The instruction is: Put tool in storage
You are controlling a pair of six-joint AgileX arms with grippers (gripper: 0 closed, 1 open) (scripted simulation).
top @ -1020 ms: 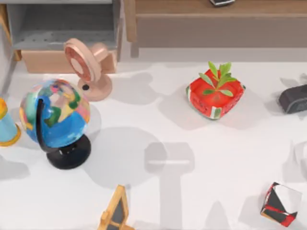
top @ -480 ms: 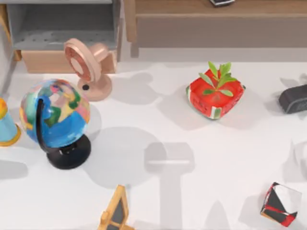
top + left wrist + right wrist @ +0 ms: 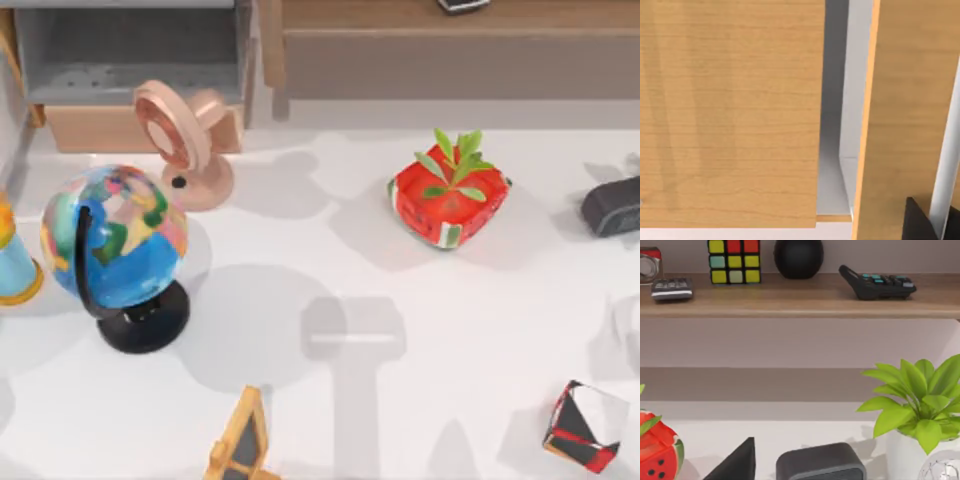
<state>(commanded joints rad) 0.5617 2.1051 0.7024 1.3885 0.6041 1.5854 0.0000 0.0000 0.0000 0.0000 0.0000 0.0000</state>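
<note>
– On the worktop (image 3: 500, 300), where did the tool (image 3: 350, 338) lie?
– At the right edge, toward the back. It was well apart from the globe (image 3: 115, 240) on its left and from the red pot with green leaves (image 3: 448, 195), also on its left.
– And the storage?
– An open grey compartment (image 3: 130, 60) with a wooden front stood at the back left corner, behind a pink round stand (image 3: 185, 140). Nothing touched the tool.
– What about the arms?
– The left wrist view faced wooden panels (image 3: 730, 115) very closely, with a dark tip of the left gripper (image 3: 917, 222) at the edge. The right gripper (image 3: 737, 462) showed one dark tip before a shelf (image 3: 800, 300) carrying a calculator (image 3: 877, 282). For both grippers I could not tell if they were apart or together.
</note>
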